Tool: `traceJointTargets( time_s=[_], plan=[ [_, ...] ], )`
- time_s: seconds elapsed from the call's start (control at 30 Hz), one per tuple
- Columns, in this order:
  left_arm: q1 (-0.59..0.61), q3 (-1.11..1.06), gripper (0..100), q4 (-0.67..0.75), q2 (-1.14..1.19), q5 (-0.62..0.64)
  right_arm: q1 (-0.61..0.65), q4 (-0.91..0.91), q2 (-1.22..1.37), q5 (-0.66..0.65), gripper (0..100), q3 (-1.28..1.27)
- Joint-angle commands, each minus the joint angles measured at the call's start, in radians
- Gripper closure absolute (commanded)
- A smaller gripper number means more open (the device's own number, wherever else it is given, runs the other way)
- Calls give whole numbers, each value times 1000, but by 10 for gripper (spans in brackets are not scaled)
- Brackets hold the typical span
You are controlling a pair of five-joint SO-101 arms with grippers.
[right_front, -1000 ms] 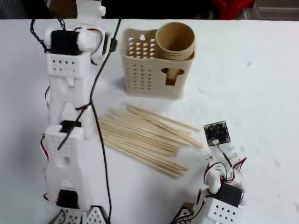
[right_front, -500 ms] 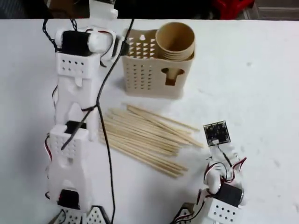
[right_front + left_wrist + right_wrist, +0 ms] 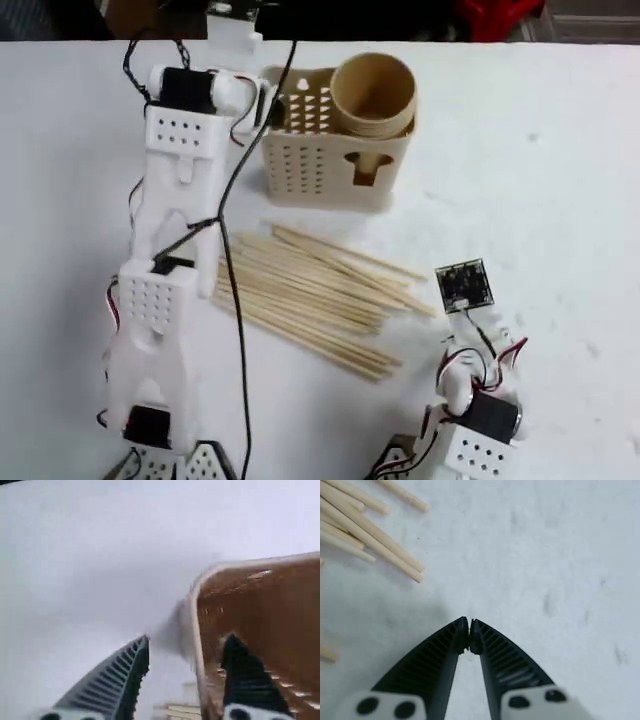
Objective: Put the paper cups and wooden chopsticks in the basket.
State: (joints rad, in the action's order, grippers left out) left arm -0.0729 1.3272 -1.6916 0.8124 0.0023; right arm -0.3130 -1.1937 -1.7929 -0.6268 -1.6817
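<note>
— What has changed over the last second?

— The left arm (image 3: 165, 300) has swung sideways toward the basket (image 3: 325, 165). Its far end stood well apart from the basket's side wall before and is now right at it. The right arm (image 3: 470, 410) has kept its place at the near edge of the table (image 3: 560, 180), and the wooden chopsticks (image 3: 310, 290) lie as they did.

— How is the left arm posed?

— It is stretched out long across the table, from its base at the near edge up to the basket. The left pincer (image 3: 187, 639) is spread apart and straddles the basket's wall, with one finger (image 3: 125, 675) outside and the other inside.

— And the right one?

— The right pincer (image 3: 469, 625) has its tips pressed together with nothing between them. It hangs over bare table, near the ends of a few chopsticks.

— Where do the task's things lie?

— The paper cups (image 3: 372, 95) sit stacked in the basket's right end. The chopsticks lie in a loose heap on the table in front of the basket, between the two arms.
</note>
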Motion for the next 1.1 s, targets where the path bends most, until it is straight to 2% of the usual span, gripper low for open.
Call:
traceJointTargets(
  time_s=[0.0, 0.23, 0.37, 0.67, 1.07],
  plan=[
    [-19, 0, 816, 17, -2, 6, 8, 10, -7, -12, 978, -8],
    [-56, 8, 981, 5, -4, 9, 8, 10, -7, -12, 978, -8],
    [-59, 8, 977, 3, -10, 11, 8, 10, -7, -12, 978, -8],
    [-58, 0, 979, -94, -22, 38, 8, 10, -7, -12, 978, -8],
    [-56, -204, 980, -94, -266, 61, 8, 10, -5, -12, 978, -8]
  ],
)
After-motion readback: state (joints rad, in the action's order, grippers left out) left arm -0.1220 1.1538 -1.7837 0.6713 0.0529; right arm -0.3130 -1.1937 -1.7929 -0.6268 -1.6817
